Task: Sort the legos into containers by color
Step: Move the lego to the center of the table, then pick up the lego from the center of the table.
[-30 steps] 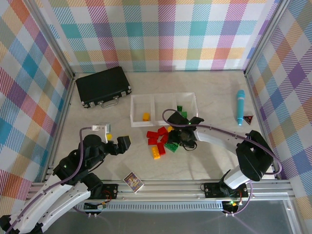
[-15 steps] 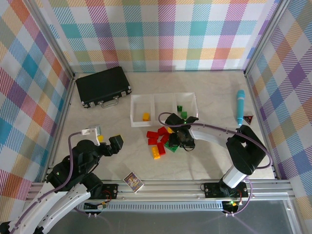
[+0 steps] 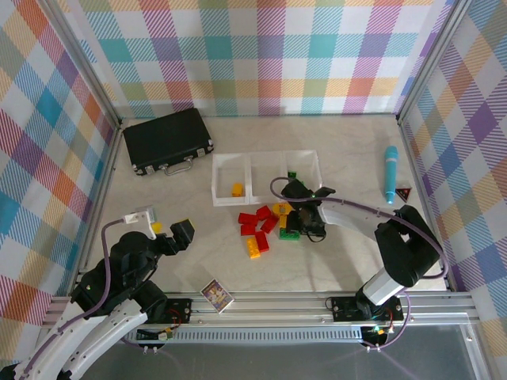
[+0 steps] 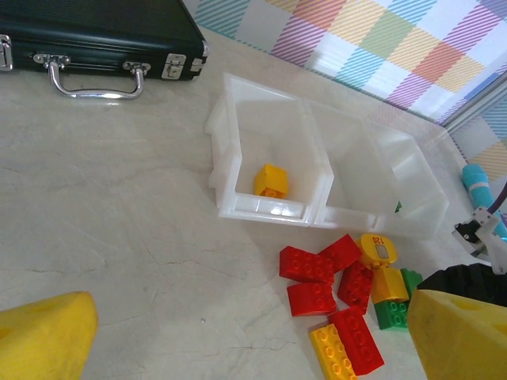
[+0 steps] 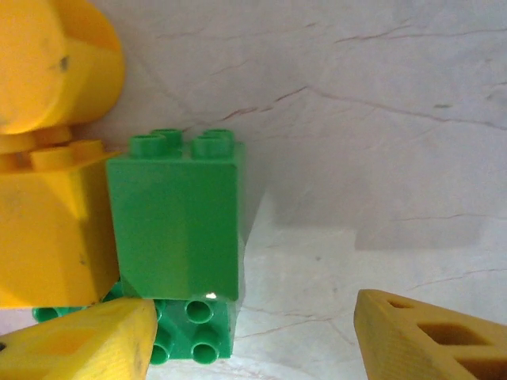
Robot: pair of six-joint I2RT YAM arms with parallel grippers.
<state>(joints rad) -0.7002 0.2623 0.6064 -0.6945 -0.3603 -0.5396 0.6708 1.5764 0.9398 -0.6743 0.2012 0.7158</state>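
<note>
Legos point(image 4: 305, 265): mostly lying in a loose heap on the tabletop point(image 3: 356, 158), just in front of the containers point(image 4: 261, 210).

Going left to right. Left hand point(image 3: 169, 228) hanging high over bare tabletop, well apart from the heap, yellow fingers point(image 4: 43, 336) spread wide, holding nothing. Looking idle, honestly.

Over at the heap's right edge, right hand point(image 5: 253, 340) hovering straight above a tall green brick point(image 5: 178, 218). Fingertips point(image 5: 432, 340) parted, one just beside the brick, the other off over bare tabletop. Not gripping anything yet.

So, guessing: lining up a pick of that green one. Next up, probably shifting sideways to get the brick squarely between the fingertips before closing. Looking fiddly, with a yellow neighbour point(image 5: 47, 229) pressing against one side and a second green piece point(image 5: 194, 332) touching its lower end. Then lifting and carrying over to the rightmost tray, already holding a green bit point(image 3: 291, 176).

Counting now:
- Trays: three, joined in a row.
- Left tray: holding one lone yellow brick point(image 4: 270, 180).
- Middle tray: holding nothing spotted.
- Right tray: holding at least one green, the rest hiding behind the arm, so can't tell.
- Heap: five red, three yellow, two green showing.
</note>
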